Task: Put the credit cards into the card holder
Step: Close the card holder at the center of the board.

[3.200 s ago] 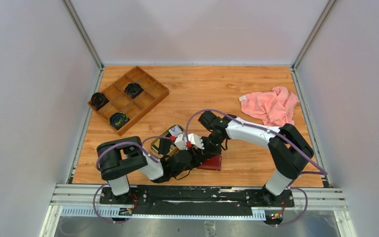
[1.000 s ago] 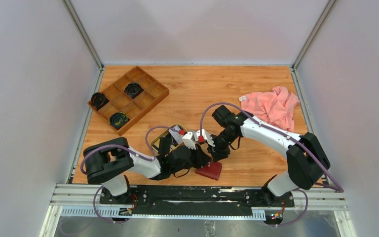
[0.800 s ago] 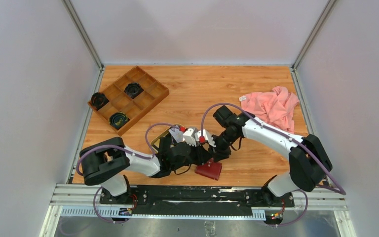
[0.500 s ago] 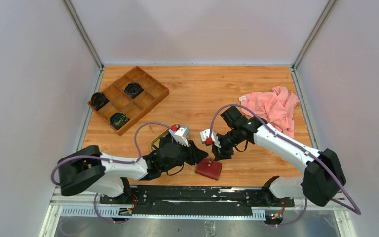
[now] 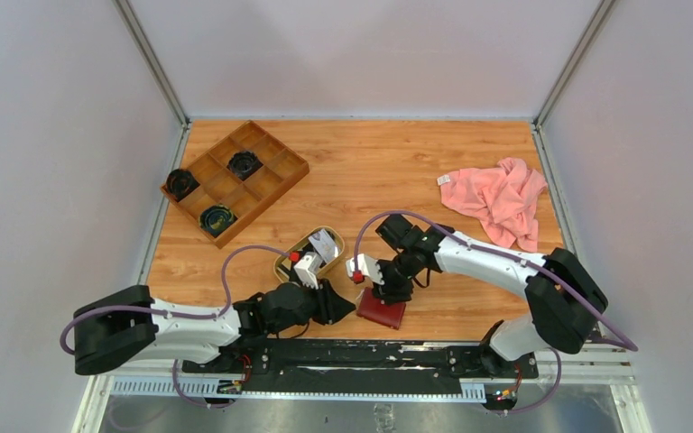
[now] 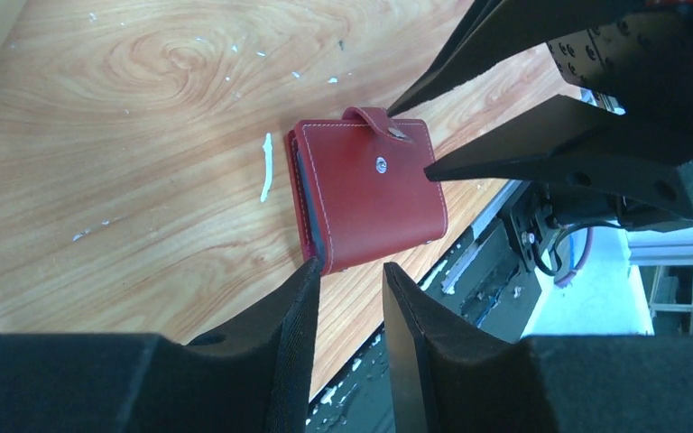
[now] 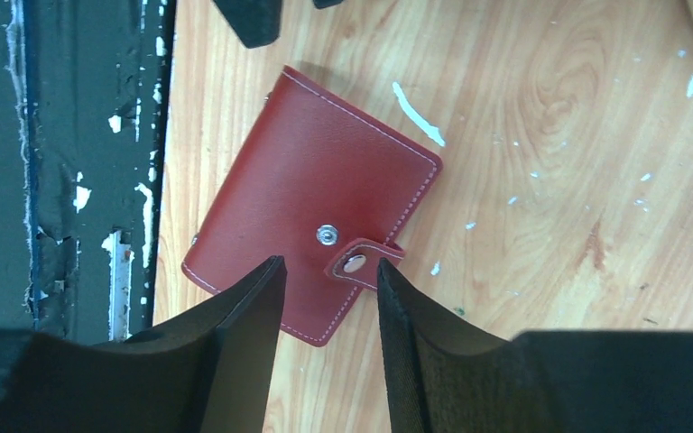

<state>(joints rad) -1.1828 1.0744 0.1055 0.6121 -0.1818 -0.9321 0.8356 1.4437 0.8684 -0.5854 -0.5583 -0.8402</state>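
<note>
Only the top view takes in the credit cards (image 5: 323,244). They lie in the oval metal tin (image 5: 279,263) just beyond the left wrist, apart from the card holder (image 5: 382,309), which lies folded shut on the table (image 5: 370,171) near the front edge. The wrist views alone show its snap tab (image 7: 354,262) resting off the stud.

The left gripper (image 6: 350,271) stands slightly parted and empty, one fingertip (image 6: 307,275) beside the holder's corner; whether it touches, I cannot tell. The right gripper (image 7: 328,266) is parted wider, also empty, poised over the tab.

The left arm stretches low along the table. The right arm bends inward, its wrist tipped down.
</note>
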